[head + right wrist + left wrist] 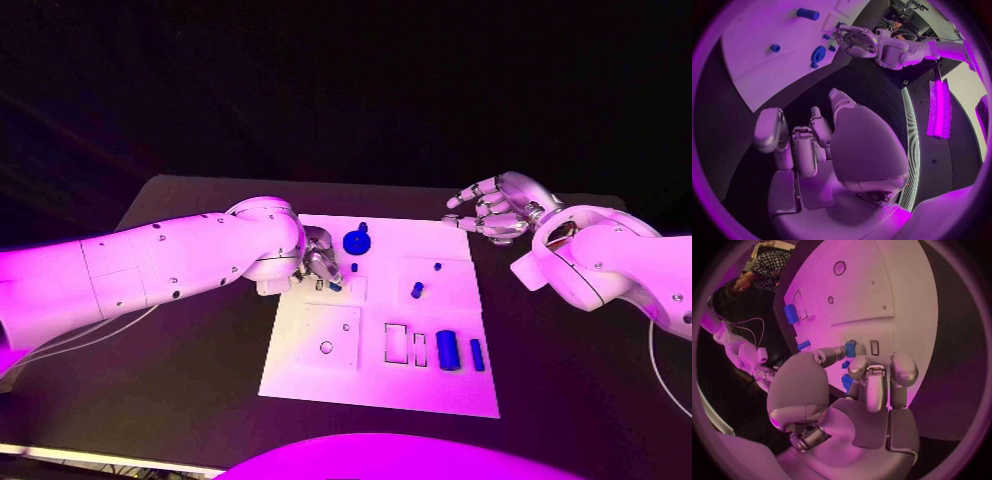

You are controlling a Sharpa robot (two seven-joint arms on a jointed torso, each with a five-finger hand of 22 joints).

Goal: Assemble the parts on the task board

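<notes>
**Left hand pinching a blue part over the board, right hand idle off its corner**

Here's the task board [382, 395], a white plate sitting centre frame in the head view on the black table [173, 390]. Count the blue parts: one round knob-shaped piece [356, 240] at the board's upper middle, one tiny peg [355, 267] just below it, two more small pegs [417, 290] right of centre, and two cylinders lower right, a thick one [449, 350] and a slimmer one [477, 354] just beside it. One more small blue piece [850, 348] is in play: the left hand [315, 266], at the board's upper left edge, holds it pinched at its fingertips, close over the board, as the left wrist view shows.

The right hand [498, 208] hovers off the board's upper right corner, over the table, fingers curled loosely inward and apart, holding nothing.

Empty cut-outs on the board: two upright rectangles [395, 343] lower centre, a round hole [326, 348] to their left. No readable writing or labels anywhere.
</notes>
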